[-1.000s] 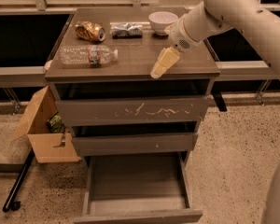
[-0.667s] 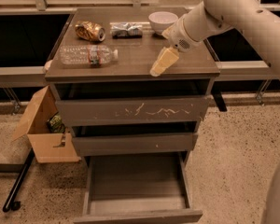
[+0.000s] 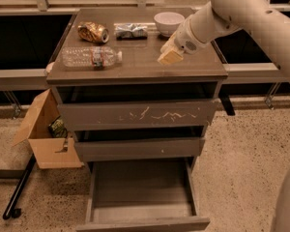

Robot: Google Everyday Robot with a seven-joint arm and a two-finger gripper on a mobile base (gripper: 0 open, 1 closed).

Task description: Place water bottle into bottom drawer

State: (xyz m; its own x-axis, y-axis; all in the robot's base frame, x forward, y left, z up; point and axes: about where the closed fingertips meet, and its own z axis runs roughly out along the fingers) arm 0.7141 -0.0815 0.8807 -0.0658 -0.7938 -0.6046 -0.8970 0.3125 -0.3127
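The water bottle (image 3: 89, 57), clear crinkled plastic with a white cap and a red-green band, lies on its side at the left of the cabinet top, cap to the right. The bottom drawer (image 3: 141, 186) stands pulled out, its flat inside bare. My gripper (image 3: 169, 56) hangs over the right part of the cabinet top, well to the right of the bottle and apart from it, holding nothing that shows.
A crushed gold can (image 3: 93, 32), a silver foil packet (image 3: 131, 30) and a white bowl (image 3: 168, 21) stand at the back of the cabinet top (image 3: 140, 69). The white-scratched top drawer front (image 3: 137, 115) sits above the middle drawer (image 3: 139, 149). An open cardboard box (image 3: 48, 137) stands at the left.
My gripper has stayed about in place over the cabinet top, its fingers now closer together. The bottle has not moved.
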